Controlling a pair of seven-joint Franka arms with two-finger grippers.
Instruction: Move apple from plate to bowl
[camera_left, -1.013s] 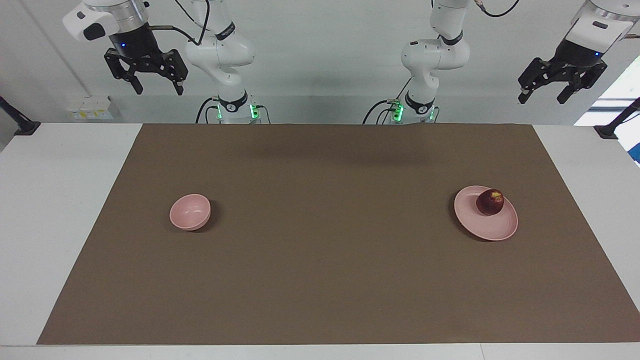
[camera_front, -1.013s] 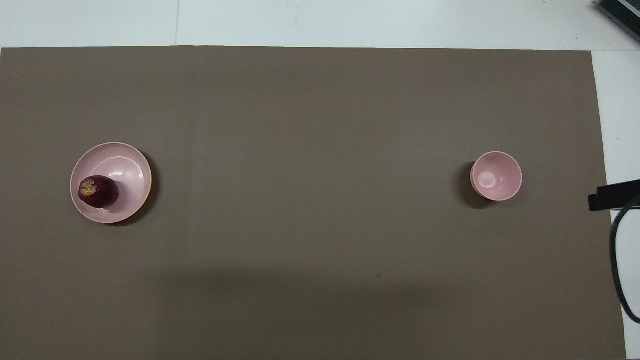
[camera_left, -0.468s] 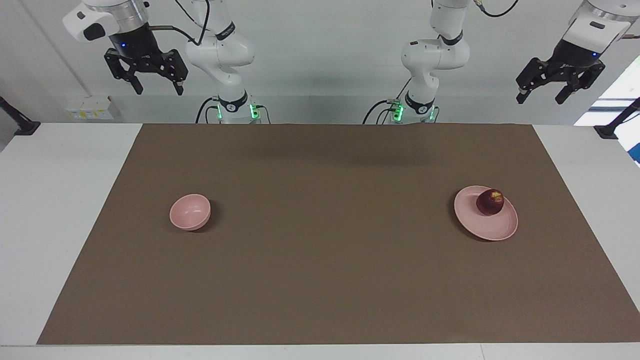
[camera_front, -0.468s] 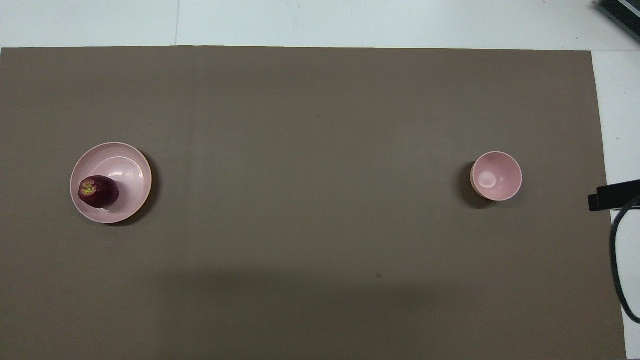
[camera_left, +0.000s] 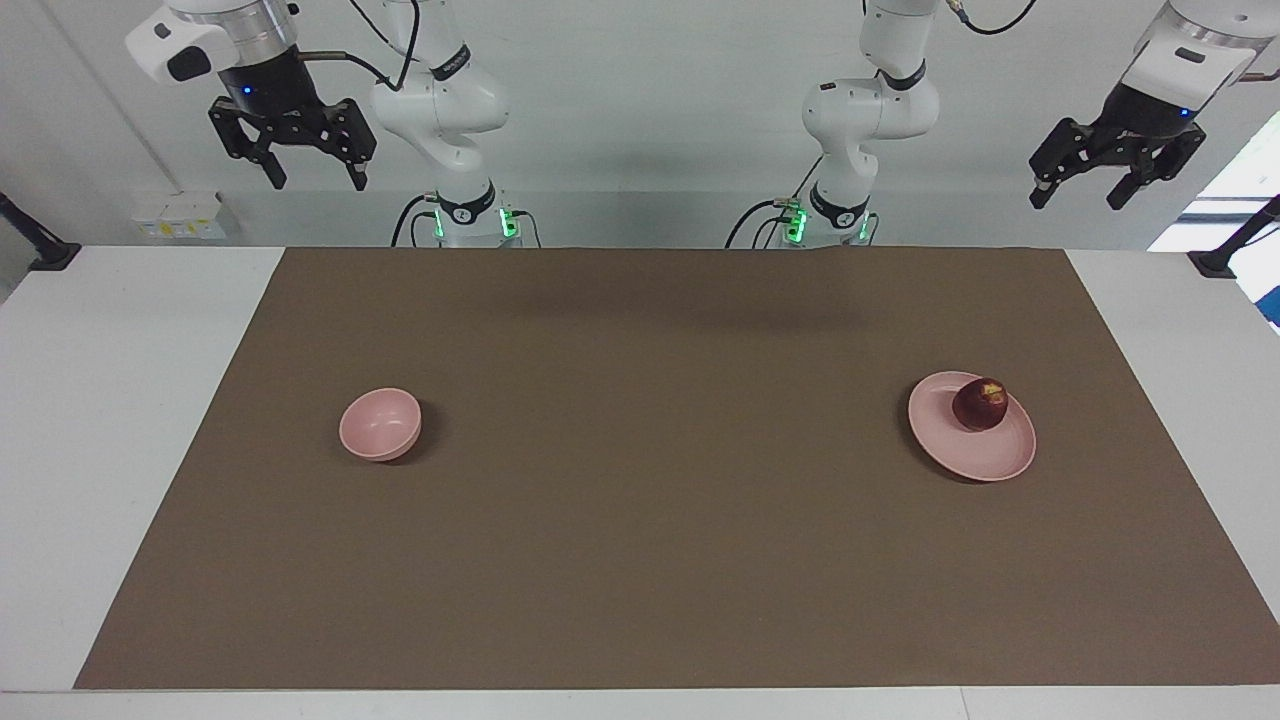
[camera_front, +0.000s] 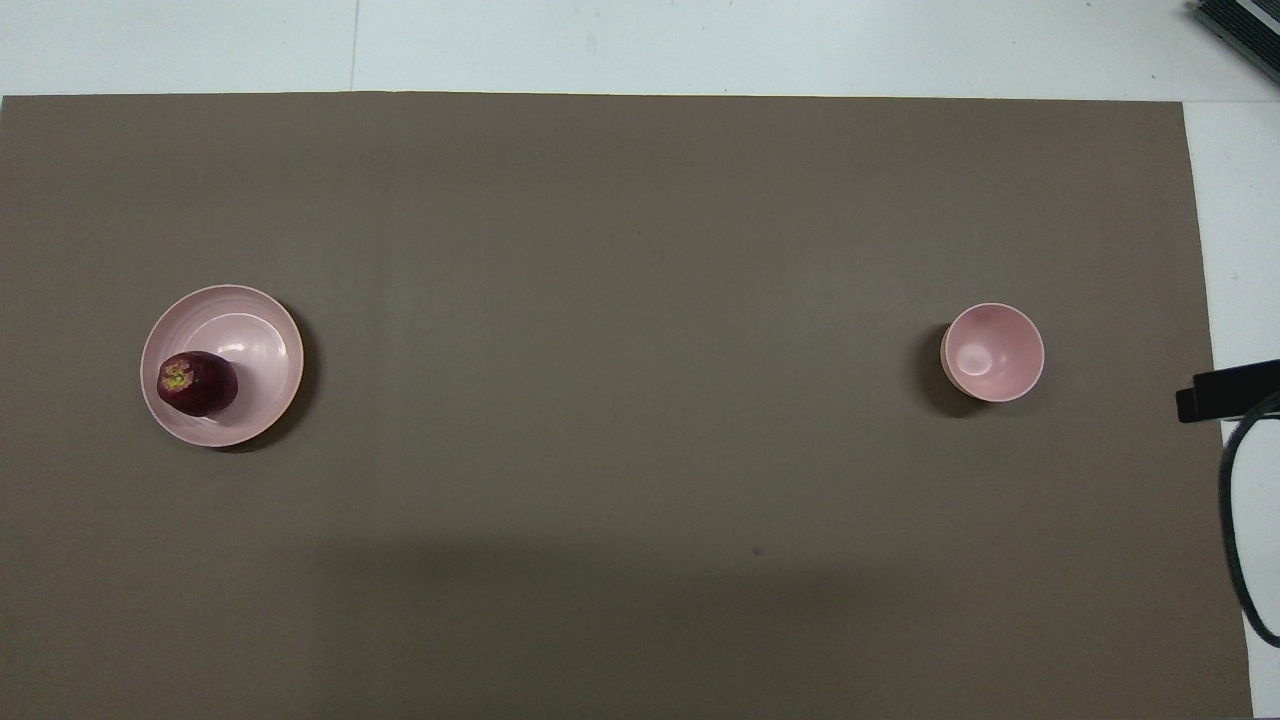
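1. The small dark red apple (camera_left: 980, 404) sits on the wide pale pink plate (camera_left: 985, 460), toward the left arm's end, off-centre on its robot-side rim
2. Left gripper (camera_left: 1079, 194) hangs high, jaws open; right gripper (camera_left: 314, 177) waits, open
3. Descend squarely over the apple; the small deep pink bowl (camera_left: 380, 424) stands well apart

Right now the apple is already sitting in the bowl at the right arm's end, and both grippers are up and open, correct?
Not quite. The apple is on the plate at the left arm's end; the bowl holds nothing, as the overhead view shows. The rest stands: the left gripper and the right gripper are both up and open.
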